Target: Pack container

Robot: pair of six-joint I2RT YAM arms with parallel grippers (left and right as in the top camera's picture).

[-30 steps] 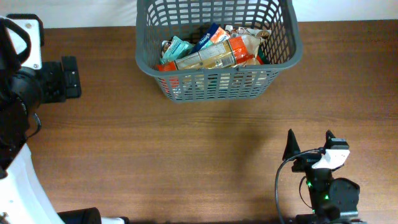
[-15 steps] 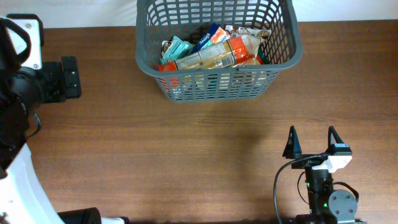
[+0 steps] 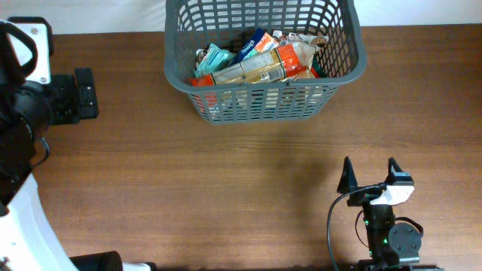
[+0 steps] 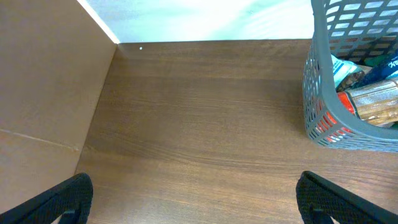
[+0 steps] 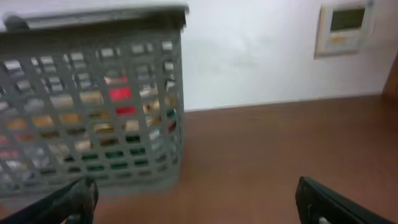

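The container (image 3: 341, 71) is a dark grey lattice basket at the back middle of the table, holding several food packets (image 3: 256, 64). It also shows at the right edge of the left wrist view (image 4: 323, 124) and at the left of the right wrist view (image 5: 93, 180). My right gripper (image 3: 370, 173) is open and empty near the table's front right, well short of the container; its fingers (image 5: 196, 202) frame bare wood. My left gripper (image 4: 199, 199) is open and empty over bare wood, left of the container; in the overhead view it shows at the far left.
A white wall runs behind the table, with a small wall panel (image 5: 345, 28) at the right. A light brown board (image 4: 43, 87) stands along the table's left side. A black cable (image 3: 333, 226) loops beside the right arm.
The right gripper has shifted slightly left and back on the table, staying open and empty. The left arm and the container have not moved.
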